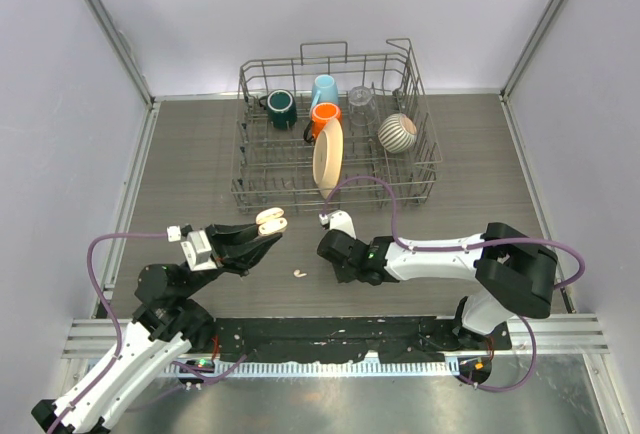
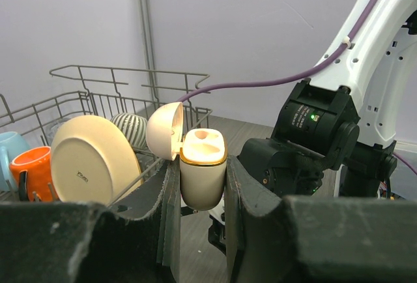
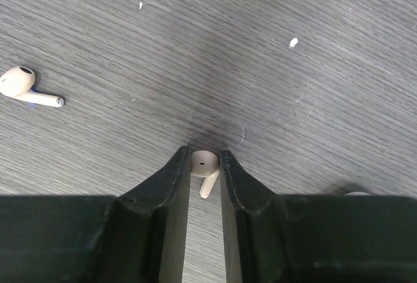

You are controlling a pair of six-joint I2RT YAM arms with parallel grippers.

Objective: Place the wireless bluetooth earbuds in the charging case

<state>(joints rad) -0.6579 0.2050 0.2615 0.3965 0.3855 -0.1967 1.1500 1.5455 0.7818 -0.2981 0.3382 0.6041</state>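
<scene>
1. The right gripper (image 3: pixel 204 155) had its 2 black jaws shut on a small white plastic earbud with a short stem (image 3: pixel 202 163). The round head sat right at the finger tips. The stem ran back along the gap between the jaws, toward the wrist camera.
2. This earbud was low down by the grey wood-look table (image 3: pixel 293 100). I could not tell if it was touching the table or just off it.
3. The left gripper (image 2: pixel 202 182) had its jaws shut on a cream, rounded plastic charging case with a gold rim (image 2: pixel 202 159). The case stood upright. Its lid (image 2: pixel 163 130) was flipped open and its open top faced up.
4. Seen from above, the charging case was near the right gripper, off to its left side. The right arm was the one with the earbud, so I think it had to lift it, bring it left over the case, and lower it in stem first.
5. A second white earbud (image 1: pixel 299 274) lay flat on the table between the 2 grippers. No jaws touched it.
</scene>
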